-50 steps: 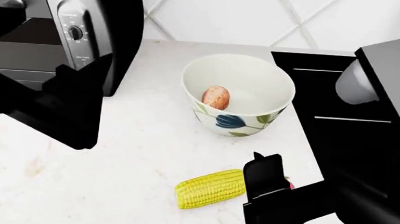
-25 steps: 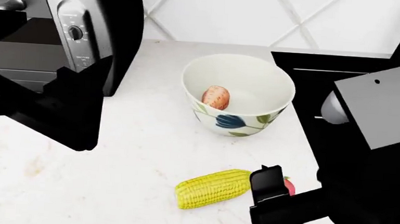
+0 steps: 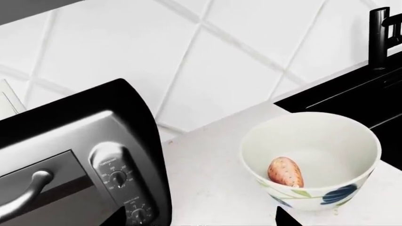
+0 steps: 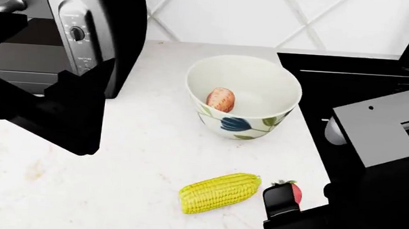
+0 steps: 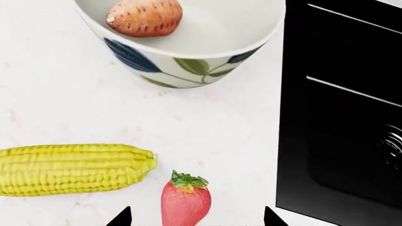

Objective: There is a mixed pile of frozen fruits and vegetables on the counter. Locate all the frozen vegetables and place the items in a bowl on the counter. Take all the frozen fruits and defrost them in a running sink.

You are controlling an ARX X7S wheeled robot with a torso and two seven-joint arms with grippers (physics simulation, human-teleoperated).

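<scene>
The white bowl (image 4: 243, 97) with the leaf pattern stands on the white counter (image 4: 138, 158) and holds the sweet potato (image 4: 220, 99). The corn cob (image 4: 219, 192) lies on the counter in front of the bowl, with the strawberry (image 4: 294, 191) just right of it. My right gripper (image 5: 196, 220) is open, its fingertips either side of the strawberry (image 5: 185, 201) and apart from it. The black sink (image 4: 355, 92) lies right of the bowl. My left gripper (image 3: 201, 221) is open and empty, between the toaster oven and the bowl (image 3: 312, 160). The halved citrus is out of view.
A black and silver toaster oven (image 4: 60, 31) stands at the back left of the counter, with its knobs (image 3: 119, 178) close to my left gripper. The black tap (image 3: 379, 30) rises behind the sink. A white tiled wall (image 4: 267, 17) backs the counter.
My right arm has drawn back toward the counter's front, uncovering the strawberry beside the corn. The left arm, bowl, sweet potato and corn have not moved.
</scene>
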